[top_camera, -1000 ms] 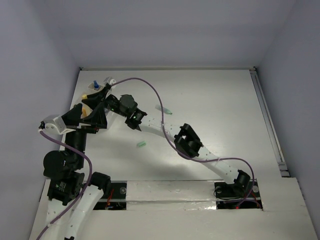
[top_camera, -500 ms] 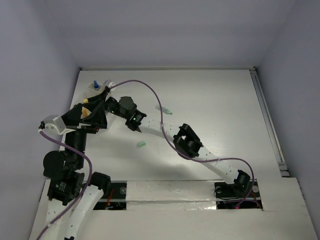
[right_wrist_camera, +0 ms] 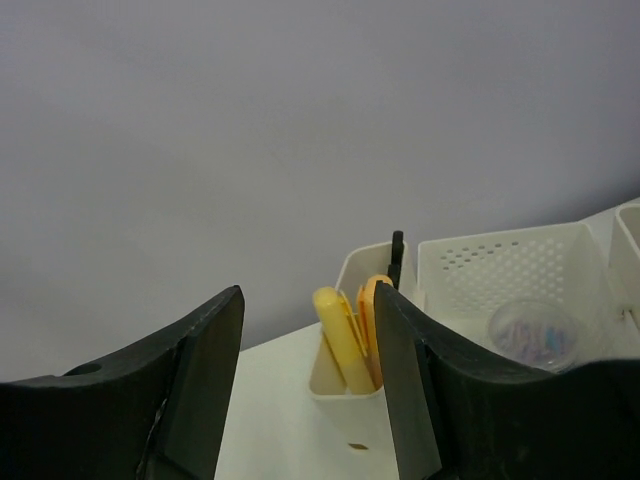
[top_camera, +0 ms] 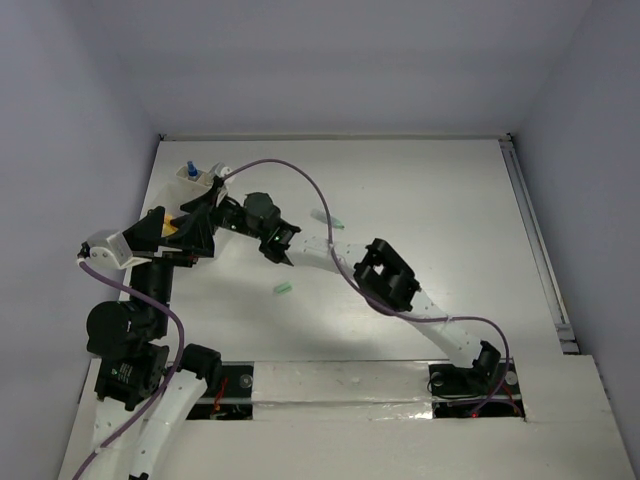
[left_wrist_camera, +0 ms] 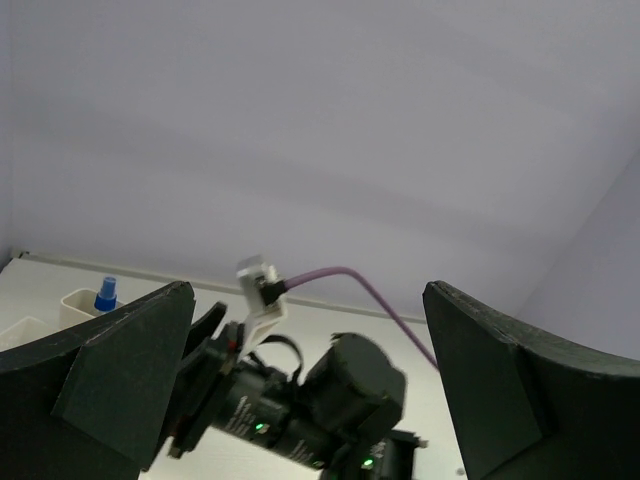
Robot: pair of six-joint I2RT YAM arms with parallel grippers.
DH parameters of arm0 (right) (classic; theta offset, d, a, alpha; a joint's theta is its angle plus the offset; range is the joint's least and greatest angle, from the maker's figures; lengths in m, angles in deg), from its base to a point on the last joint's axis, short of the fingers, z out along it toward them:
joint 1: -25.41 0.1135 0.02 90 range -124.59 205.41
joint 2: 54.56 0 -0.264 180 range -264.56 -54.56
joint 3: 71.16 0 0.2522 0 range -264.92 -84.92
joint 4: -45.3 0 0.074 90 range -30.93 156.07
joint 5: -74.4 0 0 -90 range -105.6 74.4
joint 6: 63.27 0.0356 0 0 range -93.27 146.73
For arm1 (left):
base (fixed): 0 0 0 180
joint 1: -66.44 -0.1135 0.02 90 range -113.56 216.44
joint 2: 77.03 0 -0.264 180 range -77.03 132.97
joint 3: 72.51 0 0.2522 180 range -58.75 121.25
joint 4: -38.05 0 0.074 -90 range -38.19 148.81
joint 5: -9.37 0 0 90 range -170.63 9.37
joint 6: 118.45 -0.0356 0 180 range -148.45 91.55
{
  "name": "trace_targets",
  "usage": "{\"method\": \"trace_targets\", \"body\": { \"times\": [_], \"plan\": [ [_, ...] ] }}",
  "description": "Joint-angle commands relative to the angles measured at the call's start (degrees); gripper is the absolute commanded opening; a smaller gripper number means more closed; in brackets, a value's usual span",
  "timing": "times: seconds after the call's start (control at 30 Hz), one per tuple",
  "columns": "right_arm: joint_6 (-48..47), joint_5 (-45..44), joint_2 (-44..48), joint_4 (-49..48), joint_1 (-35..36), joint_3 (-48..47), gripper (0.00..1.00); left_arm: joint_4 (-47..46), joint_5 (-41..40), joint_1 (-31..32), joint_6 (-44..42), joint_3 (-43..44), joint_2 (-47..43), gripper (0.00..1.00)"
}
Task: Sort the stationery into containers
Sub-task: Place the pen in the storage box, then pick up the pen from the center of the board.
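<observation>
Left gripper (left_wrist_camera: pixel 310 392) and right gripper (right_wrist_camera: pixel 305 392) both empty, the left spread wide, the right about half open; the right one faces a bin (right_wrist_camera: pixel 327 378) holding a yellow marker (right_wrist_camera: pixel 340 335).

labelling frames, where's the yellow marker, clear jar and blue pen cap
yellow marker (right_wrist_camera: pixel 338 335), right wrist view, mid barrel
clear jar (right_wrist_camera: pixel 535 335), right wrist view, its middle
blue pen cap (left_wrist_camera: pixel 105 296), left wrist view, cap's middle

Straight ahead of right tool (right_wrist_camera: pixel 308 300): narrow bin (right_wrist_camera: pixel 328 385) on the surface (right_wrist_camera: pixel 285 425), with two markers (right_wrist_camera: pixel 340 335) standing in it. Just beside it to the right is the perforated bin (right_wrist_camera: pixel 500 265), round jar (right_wrist_camera: pixel 527 335) inside. Ahead-left of left tool (left_wrist_camera: pixel 305 300): corner bin (left_wrist_camera: pixel 75 300) holding pen (left_wrist_camera: pixel 105 295). Behind right tool, loose on the surface: eraser (top_camera: pixel 283 289), and loose marker (top_camera: pixel 330 220) further right.
</observation>
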Motion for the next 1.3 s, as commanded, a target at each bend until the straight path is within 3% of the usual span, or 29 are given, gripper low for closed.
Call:
{"method": "trace_targets", "body": {
  "times": [0.0,0.1,0.13,0.27,0.4,0.53,0.63,0.67,0.77,1.07,1.27],
  "plan": [
    [2.9,1.9,12.8,-8.2,-2.3,6.7,0.6,-3.3,0.6,-0.3,0.5,-0.5,0.5,0.99],
    [4.2,2.1,20.9,-8.4,-4.9,18.9,0.52,-3.3,0.6,-0.3,0.5,-0.5,0.5,0.99],
    [5.0,2.2,23.1,-7.3,-7.1,24.7,0.41,-3.3,0.7,-0.3,0.5,-0.6,0.5,0.99],
    [7.5,3.4,32.1,2.2,-14.7,36.1,0.17,-3.3,1.5,-0.3,0.6,-0.5,1.0,0.99],
    [6.4,4.0,37.1,22.5,-22.6,40.5,0.14,-3.5,2.6,-0.3,0.9,-0.7,1.7,0.99],
    [3.2,2.7,38.6,31.2,-26.9,44.8,0.14,-3.7,3.4,-0.3,1.2,-1.0,2.5,0.99],
    [0.3,3.1,38.4,36.0,-27.4,45.6,0.29,-3.6,3.5,-0.3,1.2,-1.0,3.1,0.99],
    [-0.2,4.4,38.0,37.0,-27.4,45.7,0.44,-3.6,3.5,-0.3,1.1,-1.0,3.4,0.99],
    [0.1,9.3,37.3,37.1,-27.4,47.6,0.67,-3.5,3.5,-0.3,1.2,-1.0,3.7,0.99],
    [-1.2,11.6,36.4,40.0,-27.4,53.0,0.85,-3.4,3.2,-0.3,1.3,-1.0,4.0,0.99],
    [-1.8,12.0,32.1,42.5,-27.4,49.9,0.86,-3.4,3.1,-0.3,1.2,-1.0,3.8,0.99]
  ]
}}
